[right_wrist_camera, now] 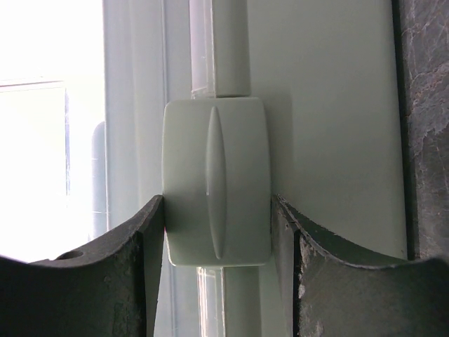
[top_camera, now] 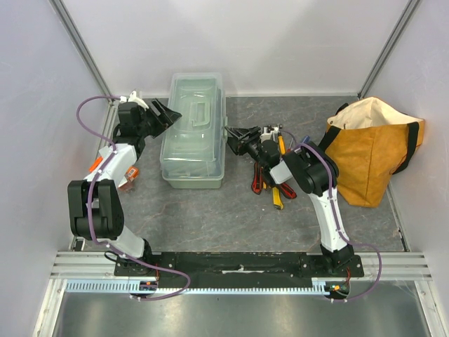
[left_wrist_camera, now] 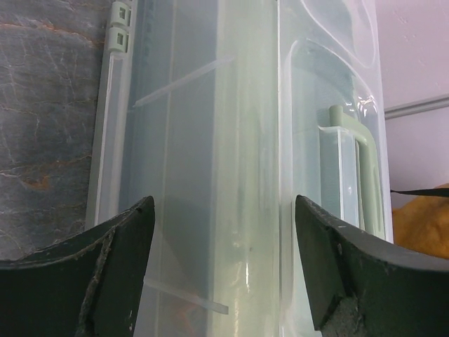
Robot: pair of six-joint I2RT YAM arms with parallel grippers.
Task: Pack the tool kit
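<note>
The tool kit (top_camera: 193,133) is a pale green box with a translucent lid, lying shut in the middle of the table. My left gripper (top_camera: 165,112) hovers open over the box's left rear edge. In the left wrist view the lid (left_wrist_camera: 238,140) and its green handle (left_wrist_camera: 365,168) lie beyond the spread left gripper (left_wrist_camera: 224,210), which holds nothing. My right gripper (top_camera: 235,139) is at the box's right side. In the right wrist view both fingers press the sides of the green latch (right_wrist_camera: 216,189), so the right gripper (right_wrist_camera: 217,210) is shut on it. Loose hand tools (top_camera: 270,179) lie right of the box.
An orange-tan fabric bag (top_camera: 372,151) with black straps stands at the right. A small orange item (top_camera: 130,175) lies on the table by the left arm. White walls enclose the table on three sides. The lid's hinge (left_wrist_camera: 121,24) shows on the box's left edge.
</note>
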